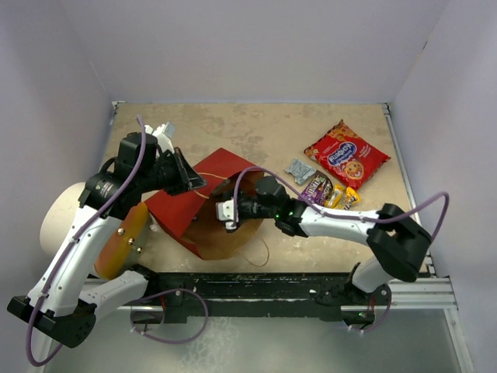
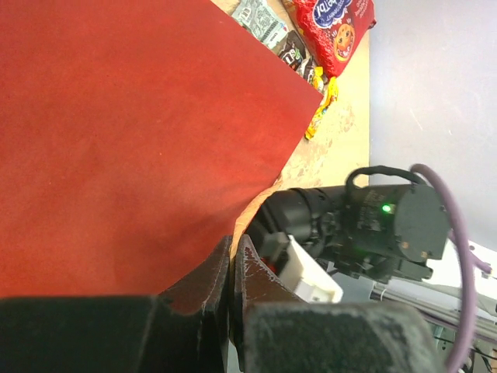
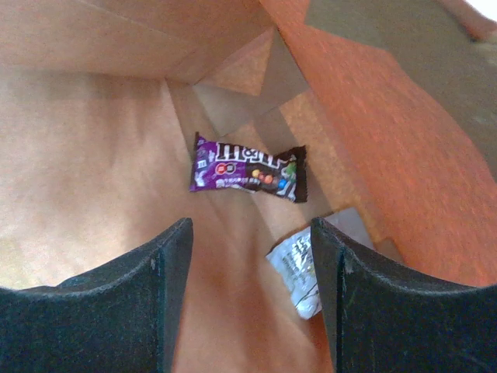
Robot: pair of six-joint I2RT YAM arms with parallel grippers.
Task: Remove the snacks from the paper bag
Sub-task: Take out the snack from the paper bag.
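Observation:
The paper bag point(image 1: 203, 203) lies on its side, red outside, brown inside, mouth facing right. My left gripper point(image 1: 190, 181) is shut on the bag's upper string handle and holds it open; in the left wrist view its jaws point(image 2: 231, 256) pinch the tan string handle. My right gripper point(image 1: 228, 211) is inside the mouth, open and empty point(image 3: 250, 233). Inside lie a purple packet point(image 3: 248, 172) ahead of the fingers and a silver packet point(image 3: 299, 273) by the right finger. On the table lie the red cookie bag point(image 1: 346, 154), a silver-grey packet point(image 1: 299, 170), a dark purple packet point(image 1: 318, 188) and a yellow-orange one point(image 1: 343, 196).
A white cylinder point(image 1: 66, 216) with an orange end point(image 1: 123, 241) lies at the left, against the bag's back. The bag's other string handle point(image 1: 260, 252) loops near the front edge. Walls close in the table at the back and sides.

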